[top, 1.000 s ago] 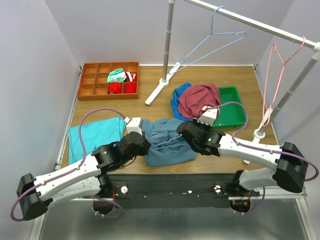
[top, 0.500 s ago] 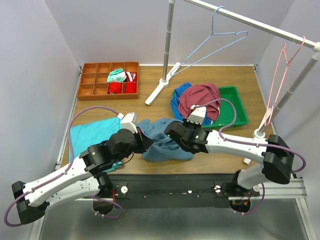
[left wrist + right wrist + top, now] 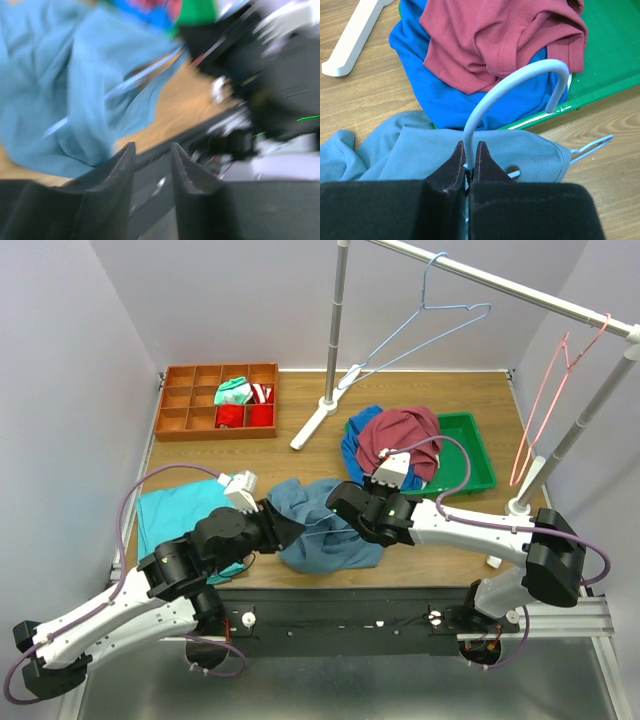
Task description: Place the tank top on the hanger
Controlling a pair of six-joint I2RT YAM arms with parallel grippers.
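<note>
The slate-blue tank top [image 3: 325, 535] lies bunched at the table's front middle. My right gripper [image 3: 337, 502] is over its far edge. In the right wrist view that gripper [image 3: 469, 146] is shut on the neck of the light-blue wire hanger [image 3: 512, 82]. The hook curves up over the clothes pile, and a wire end [image 3: 592, 145] pokes out from under the tank top [image 3: 415, 145]. My left gripper [image 3: 292, 530] sits at the top's left edge. In the blurred left wrist view its jaws [image 3: 152, 147] stand apart with nothing between them, beside the tank top [image 3: 75, 90].
A second light-blue hanger [image 3: 430, 315] and a pink hanger [image 3: 545, 390] hang on the rail. A green tray [image 3: 472, 460] holds a maroon shirt [image 3: 400, 435] over a royal-blue garment [image 3: 352, 445]. A teal cloth [image 3: 180, 510] lies at the left. An orange divided box [image 3: 190, 405] stands at the back.
My left gripper has opened and let go of the tank top. The left arm rose. The right gripper carried the hanger a little left, bunching the top.
</note>
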